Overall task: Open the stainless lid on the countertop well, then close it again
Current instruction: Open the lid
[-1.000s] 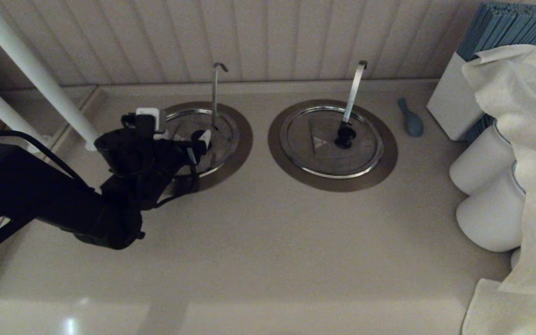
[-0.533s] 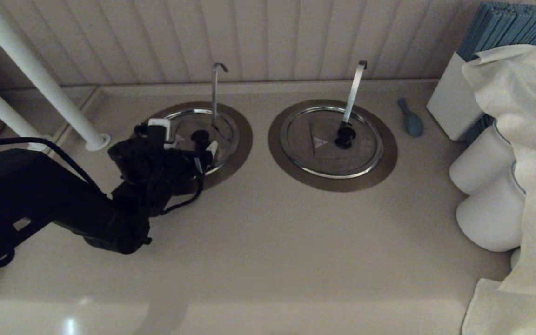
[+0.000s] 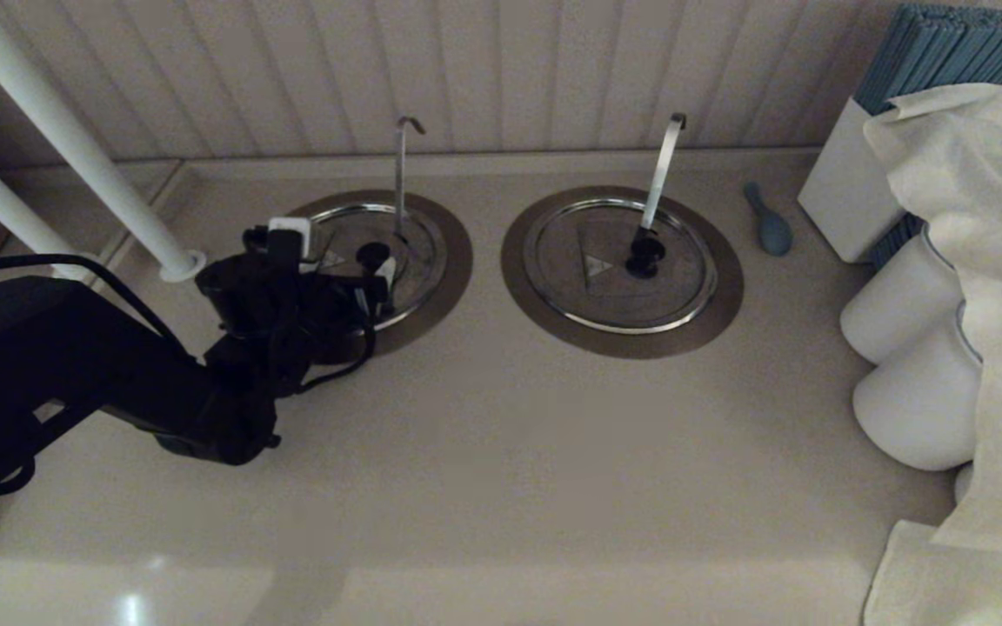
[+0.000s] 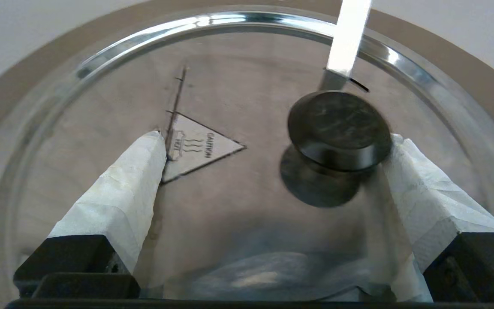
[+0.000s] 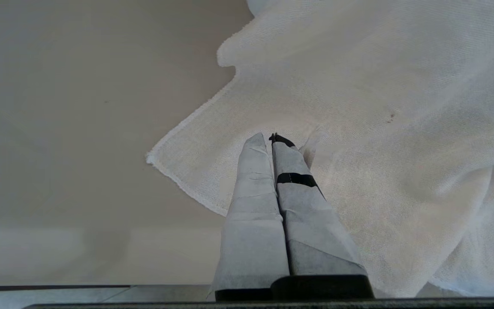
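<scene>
The stainless lid point(image 3: 377, 252) is seated flat in the countertop well point(image 3: 457, 252), the left one of two rings on the counter, near the back wall. The left gripper point(image 4: 272, 141) is positioned low over the lid with its fingers spread wide; one padded finger point(image 4: 418, 180) is touching the side of the black knob point(image 4: 339, 128), the other pad point(image 4: 127, 184) is resting beside the triangle caution mark point(image 4: 197, 148), well clear of the knob. Nothing is clamped. The thin hooked rod point(image 3: 400, 169) is seen standing up through the lid just behind the knob. The twin lid point(image 3: 618, 261) with the wider pale handle point(image 3: 663, 169) is closed, to the right. A small blue spoon point(image 3: 769, 222) is lying further right, near a white box point(image 3: 845, 191). The right gripper point(image 5: 272, 141) is parked over a white cloth point(image 5: 380, 107), its fingers pressed together with nothing between them.
</scene>
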Robot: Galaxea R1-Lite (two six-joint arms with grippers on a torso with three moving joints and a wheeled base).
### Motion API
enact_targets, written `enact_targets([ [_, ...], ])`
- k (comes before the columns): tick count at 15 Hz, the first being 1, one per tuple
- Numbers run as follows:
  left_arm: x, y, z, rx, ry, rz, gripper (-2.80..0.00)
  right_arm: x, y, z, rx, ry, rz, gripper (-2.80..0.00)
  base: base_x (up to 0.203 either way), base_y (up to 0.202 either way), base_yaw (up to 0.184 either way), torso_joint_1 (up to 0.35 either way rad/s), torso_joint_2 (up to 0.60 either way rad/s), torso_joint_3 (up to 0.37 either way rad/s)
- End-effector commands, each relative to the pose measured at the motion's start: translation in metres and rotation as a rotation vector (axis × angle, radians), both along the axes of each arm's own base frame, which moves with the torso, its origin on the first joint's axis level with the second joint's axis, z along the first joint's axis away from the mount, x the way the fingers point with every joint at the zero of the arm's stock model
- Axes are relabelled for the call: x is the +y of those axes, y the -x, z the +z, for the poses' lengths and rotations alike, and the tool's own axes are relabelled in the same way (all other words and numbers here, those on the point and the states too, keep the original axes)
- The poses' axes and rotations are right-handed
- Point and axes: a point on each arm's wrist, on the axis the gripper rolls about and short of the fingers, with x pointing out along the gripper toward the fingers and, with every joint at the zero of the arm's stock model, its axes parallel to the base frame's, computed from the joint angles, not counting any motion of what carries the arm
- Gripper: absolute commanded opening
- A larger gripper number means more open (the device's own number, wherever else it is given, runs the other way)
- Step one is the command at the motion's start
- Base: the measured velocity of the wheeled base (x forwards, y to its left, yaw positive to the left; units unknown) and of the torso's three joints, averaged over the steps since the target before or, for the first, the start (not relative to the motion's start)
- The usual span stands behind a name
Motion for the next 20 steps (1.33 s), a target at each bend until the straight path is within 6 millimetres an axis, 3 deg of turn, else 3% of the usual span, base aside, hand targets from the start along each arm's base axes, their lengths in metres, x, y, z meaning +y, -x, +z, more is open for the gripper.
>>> enact_targets([
  [1,0.004,0.001,0.008,-0.027,0.007,0.010,0.00,0.000,0.000,0.000,0.000,0.000,0.000,-2.80,0.000,0.000,0.000,0.000,0.00,0.000],
  [8,0.010,0.007,0.024,-0.067,0.016,0.022,0.00,0.000,0.000,0.000,0.000,0.000,0.002,-2.80,0.000,0.000,0.000,0.000,0.00,0.000],
  [20,0.044,0.010,0.054,-0.146,0.032,0.092,0.00,0.000,0.000,0.000,0.003,0.000,0.000,-2.80,0.000,0.000,0.000,0.000,0.00,0.000],
])
